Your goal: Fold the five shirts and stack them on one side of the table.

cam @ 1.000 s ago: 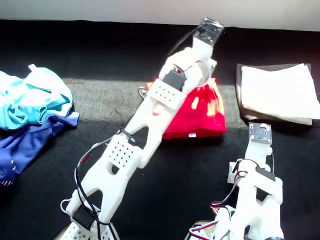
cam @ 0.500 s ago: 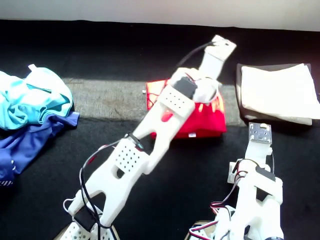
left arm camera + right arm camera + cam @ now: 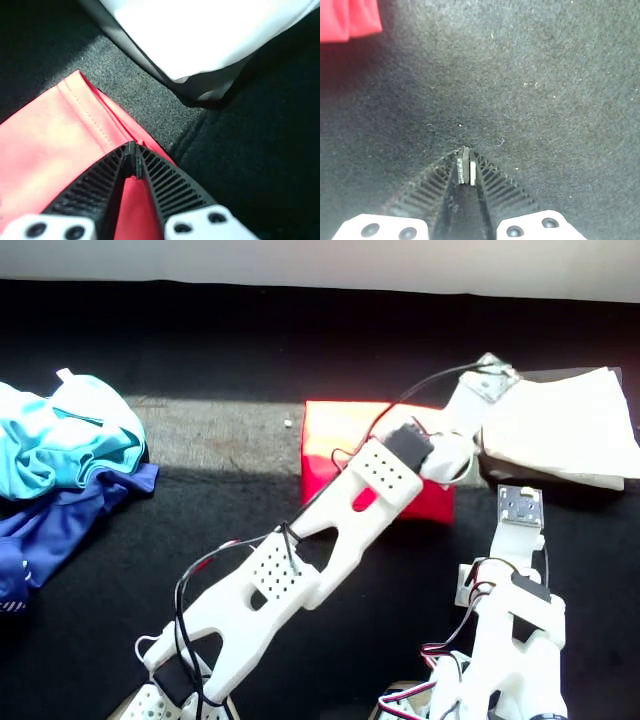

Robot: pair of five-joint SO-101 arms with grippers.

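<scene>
my right gripper [image 3: 465,159] is sitting pinched shut over black table [image 3: 560,75], nearer me than the red shirt [image 3: 340,440]. my left gripper [image 3: 133,152] is clamping that folded shirt's edge, so i am judging this as folding it over onto the shirt where it lies. the next move is calling for laying the edge down and letting go. the left wrist view is showing the pinch, the high view crumpled shirts [image 3: 60,460] far from the red shirt.

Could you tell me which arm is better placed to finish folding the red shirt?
Left. The left gripper is shut on an edge of the red shirt, beside the folded stack; the right gripper sits shut over the mat.
</scene>
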